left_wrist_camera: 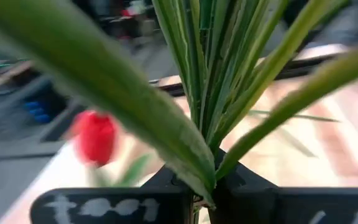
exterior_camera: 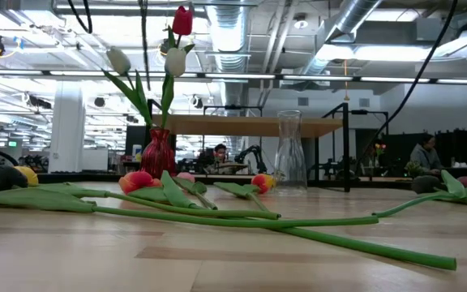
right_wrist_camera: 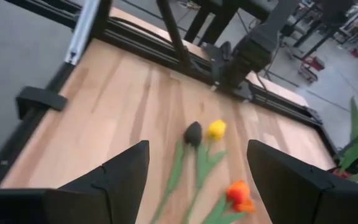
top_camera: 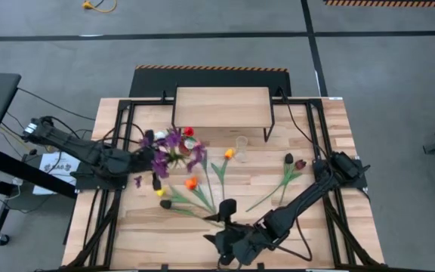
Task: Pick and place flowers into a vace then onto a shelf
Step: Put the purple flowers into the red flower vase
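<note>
your left tool [top_camera: 151,160] sits at the left centre of the high view, pinching a bunch of green stems [left_wrist_camera: 211,93] between its pads; the left wrist view shows them clamped right at the fingers, with a red tulip [left_wrist_camera: 96,137] blurred beyond. the purple sprigs [top_camera: 174,149] fan out just beside it, close to the red vase [exterior_camera: 158,152], which in the low view already holds a red and two white tulips upright. bring the stem ends over the vase mouth and lower them straight, since the leaves are floppy and could catch the rim or knock the blooms already standing there; let go only once the stems sit well inside. the clear glass vase [exterior_camera: 290,152] stands empty near the middle, in front of the shelf [top_camera: 221,106] at the upper centre. your right tool [top_camera: 226,243] hovers at the lower centre of the high view with its fingers spread wide and holding nothing; the right wrist view looks down on a dark tulip [right_wrist_camera: 192,134], a yellow tulip [right_wrist_camera: 215,129] and an orange tulip [right_wrist_camera: 239,194] lying on the surface [top_camera: 316,234]. keep it low and clear of the left arm, and take one stem at mid-length rather than by the bloom.
</note>
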Available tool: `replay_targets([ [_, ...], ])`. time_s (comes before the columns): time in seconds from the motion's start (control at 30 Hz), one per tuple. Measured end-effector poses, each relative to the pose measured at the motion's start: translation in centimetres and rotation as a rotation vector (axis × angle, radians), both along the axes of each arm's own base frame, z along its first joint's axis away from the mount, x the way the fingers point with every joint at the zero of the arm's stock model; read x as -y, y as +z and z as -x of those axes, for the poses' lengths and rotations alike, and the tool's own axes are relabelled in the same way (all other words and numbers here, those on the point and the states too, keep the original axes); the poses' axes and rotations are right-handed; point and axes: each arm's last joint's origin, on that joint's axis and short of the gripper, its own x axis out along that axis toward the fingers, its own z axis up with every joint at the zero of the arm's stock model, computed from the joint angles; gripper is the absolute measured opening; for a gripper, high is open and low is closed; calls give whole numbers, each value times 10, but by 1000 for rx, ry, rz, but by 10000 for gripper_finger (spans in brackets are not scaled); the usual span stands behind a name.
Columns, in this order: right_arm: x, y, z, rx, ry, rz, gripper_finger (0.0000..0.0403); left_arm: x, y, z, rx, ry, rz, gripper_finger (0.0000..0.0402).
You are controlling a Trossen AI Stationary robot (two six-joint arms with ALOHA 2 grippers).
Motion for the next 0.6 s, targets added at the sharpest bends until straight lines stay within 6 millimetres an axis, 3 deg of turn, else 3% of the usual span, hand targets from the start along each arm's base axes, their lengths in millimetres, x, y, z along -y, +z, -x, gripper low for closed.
replay_targets([
  [0.27,-10,0,7,12,-9,-78,265,-10,-13,5,74,308,8,0],
  [0.6,-17,0,13,17,-21,-145,265,-22,-25,-1,164,411,25,0],
])
